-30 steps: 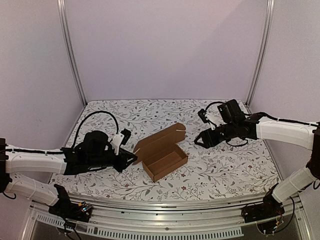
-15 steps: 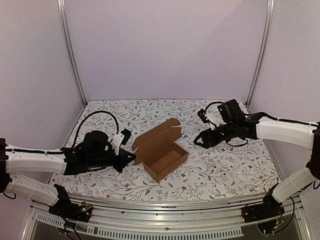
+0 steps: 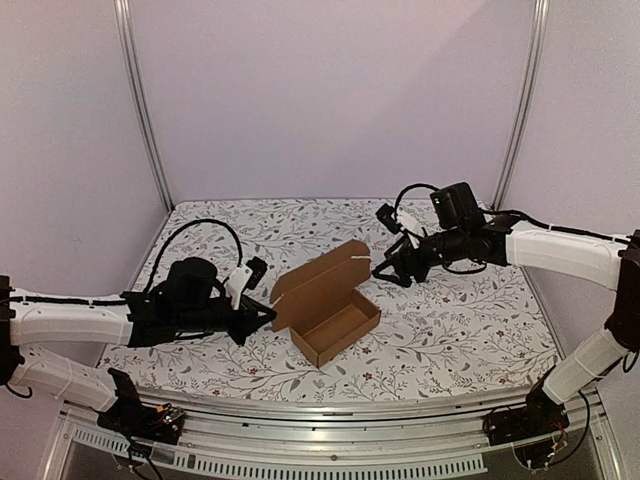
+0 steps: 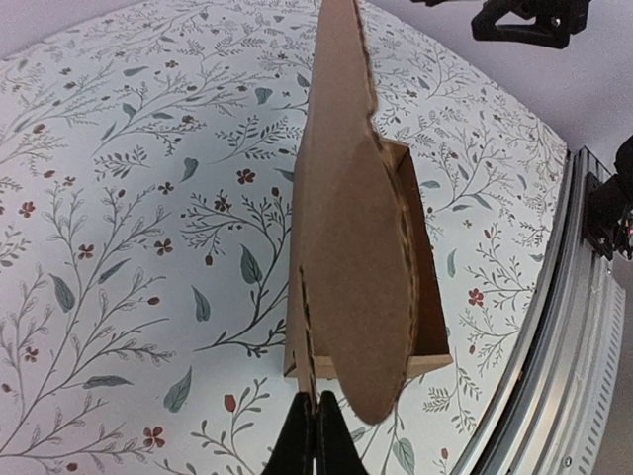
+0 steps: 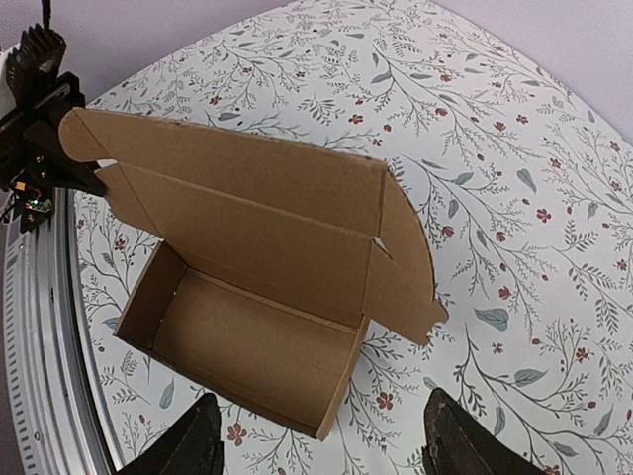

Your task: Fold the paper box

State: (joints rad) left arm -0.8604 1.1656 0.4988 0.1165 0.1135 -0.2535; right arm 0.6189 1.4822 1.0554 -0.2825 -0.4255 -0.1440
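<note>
Sitting open at the middle of the table (image 3: 450,340), the paper box (image 3: 335,315) has its tray formed, with 4 low walls up. Its lid rises upright from the back wall, and the rounded ear flaps at both lid ends are untucked.

The left gripper (image 3: 268,318), at the table's left-centre, has its fingers (image 4: 302,440) pressed together on the lower edge of the lid's left ear. That pinch probably props the lid upright and anchors the light cardboard against sliding.

The right gripper (image 3: 385,268), over the table's right-centre, hovers just off the lid's other end. Its fingers (image 5: 188,445) are spread wide and touch nothing. From the right wrist view it looks down into the tray, which suggests it is lining up to fold the right ear inward before the lid closes.
</note>
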